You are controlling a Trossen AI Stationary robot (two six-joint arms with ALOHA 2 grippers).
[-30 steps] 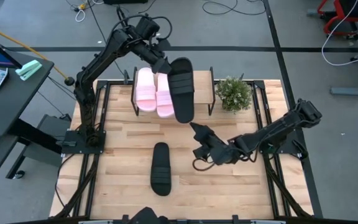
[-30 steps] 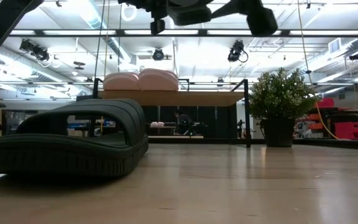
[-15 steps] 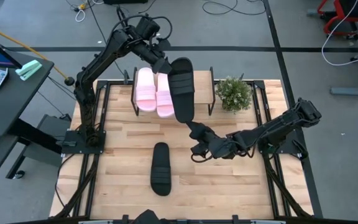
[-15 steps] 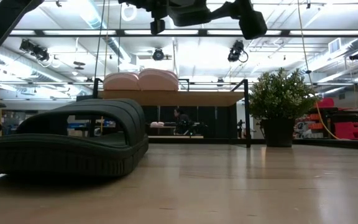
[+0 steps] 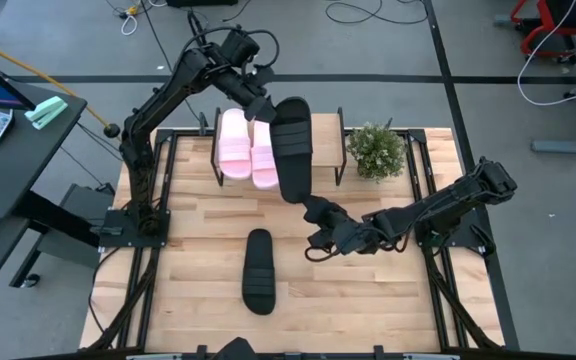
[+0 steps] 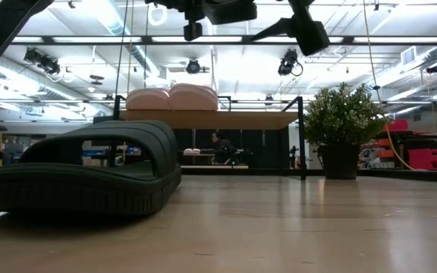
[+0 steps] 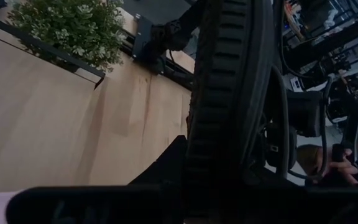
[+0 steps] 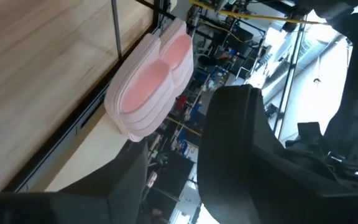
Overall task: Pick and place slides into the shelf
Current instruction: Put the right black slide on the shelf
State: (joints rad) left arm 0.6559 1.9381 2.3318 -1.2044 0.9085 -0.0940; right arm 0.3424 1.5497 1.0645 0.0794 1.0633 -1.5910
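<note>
From above, the left gripper (image 5: 264,108) is at about 12 o'clock on the table. It holds one black slide (image 5: 290,148) by its toe end, up in the air over the shelf (image 5: 330,128). Two pink slides (image 5: 246,149) lie side by side on the shelf top, just beside the black one. A small green plant (image 5: 376,150) stands at about 1 o'clock. The right gripper (image 5: 314,211) is near the middle of the table, close to the heel of the held slide, with its fingers spread wide and nothing in them. Another black slide (image 5: 258,270) lies flat at about 6 o'clock.

From table height, that black slide (image 6: 78,171) fills the 9 o'clock side. The pink slides (image 6: 171,98) sit on the shelf (image 6: 211,118) behind it.

The left wrist view shows the ribbed sole of the held black slide (image 7: 229,93) right up close.

The right wrist view shows the pink slides (image 8: 149,84) stacked at the shelf edge and the black slide (image 8: 247,149) near.
</note>
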